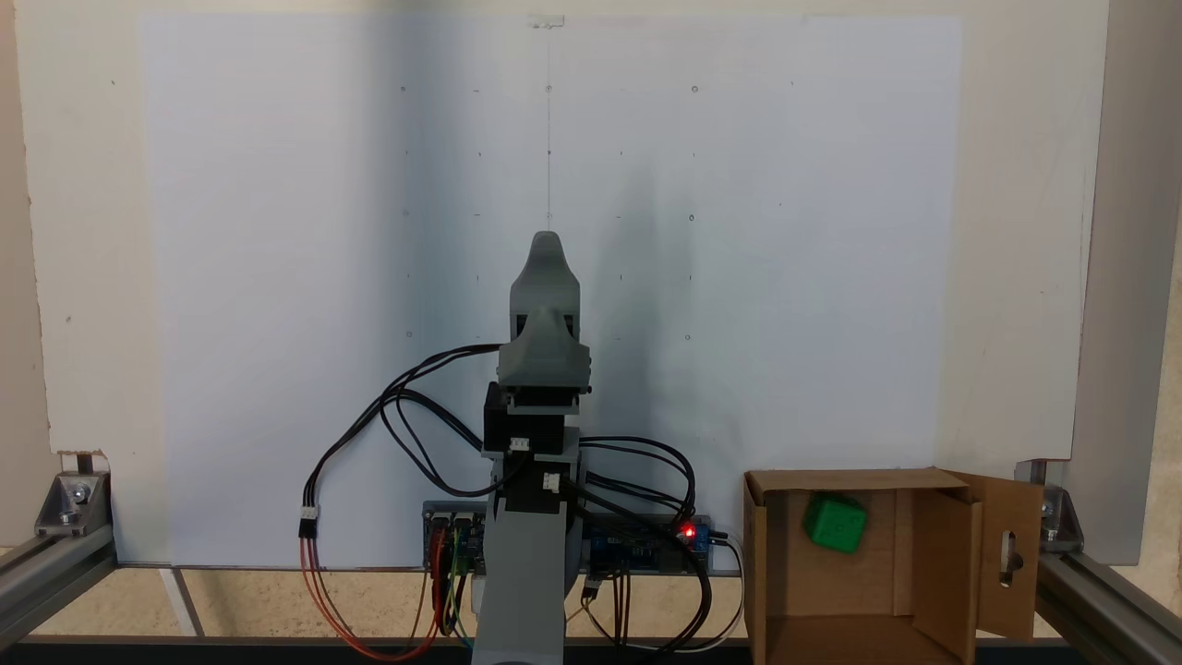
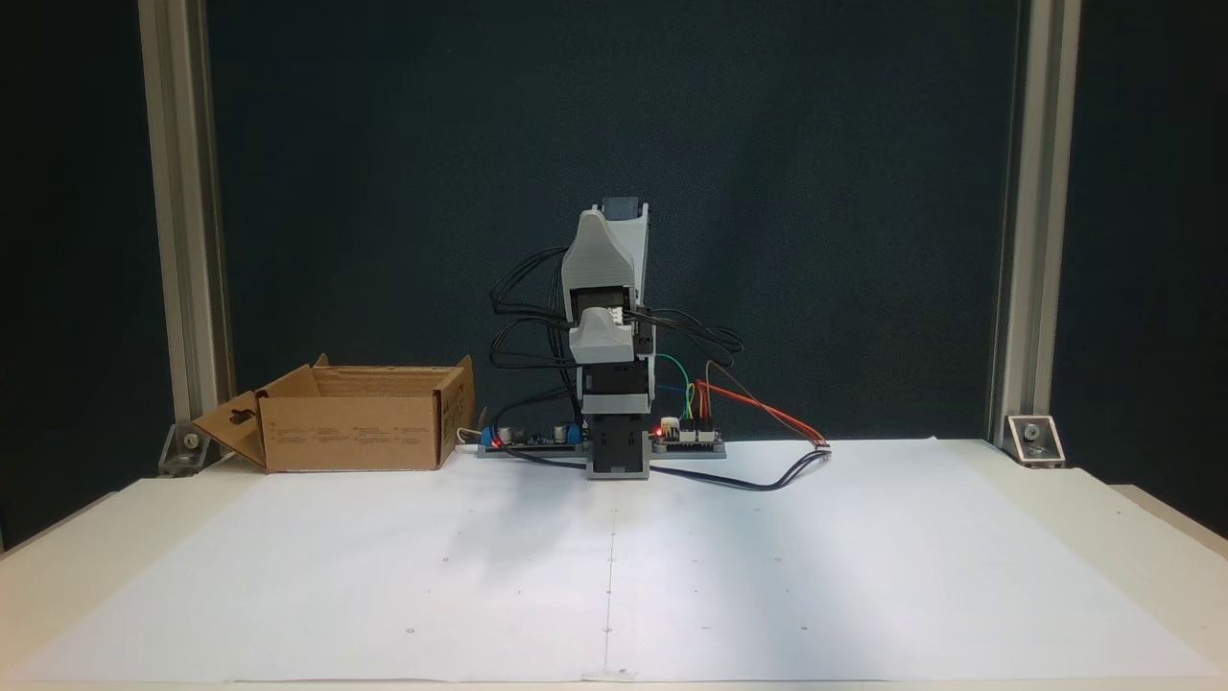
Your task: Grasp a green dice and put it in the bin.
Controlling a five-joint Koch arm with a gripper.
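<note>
My gripper (image 1: 547,254): folded up over my own base, tip pointing along the white sheet in a fixed view; the two jaws lie one behind the other, so I cannot tell whether they are wide or closed, and nothing shows between them. My arm (image 2: 612,317): grey and black, upright and tucked, black cables looping off both sides. Controller board (image 2: 686,437): touching my base, red light lit, coloured wires running off it. Green dice (image 1: 836,523): inside the bin, lying flat, turned a little, resting on the bin's floor near its back wall, well apart from my gripper. Bin (image 1: 933,573): brown cardboard, open-topped, just beside my base; one side flap with a slot cutout swung outward, away from my base. White paper sheet (image 2: 614,566): spread across the table in front of my base.
</note>
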